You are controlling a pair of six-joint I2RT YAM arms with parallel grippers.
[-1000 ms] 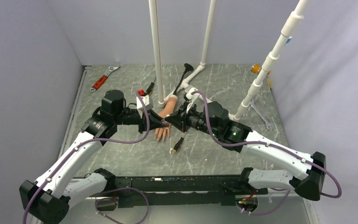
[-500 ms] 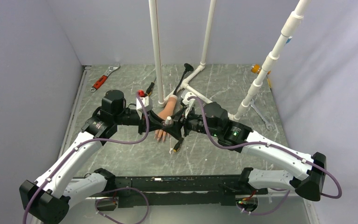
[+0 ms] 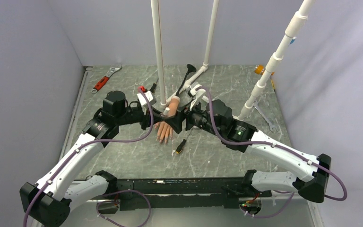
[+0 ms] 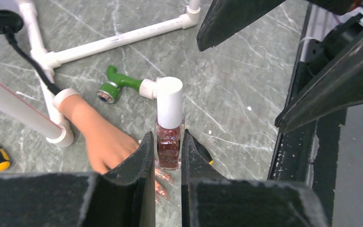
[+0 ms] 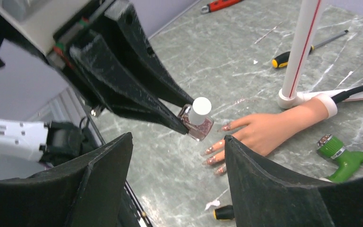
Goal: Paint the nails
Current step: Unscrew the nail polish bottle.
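Above the mannequin hand (image 5: 264,130), the left tool (image 4: 165,161) is pinching a white-capped glittery polish bottle (image 4: 169,142), while the right tool (image 5: 177,138) is hovering there too, spread wide.

The glittery red bottle (image 4: 168,147) has a white cap (image 4: 169,101).

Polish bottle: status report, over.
Left pincer shut on polish bottle, cap on. Right pincer open, facing cap. Nails on mannequin hand beneath. Nothing between.
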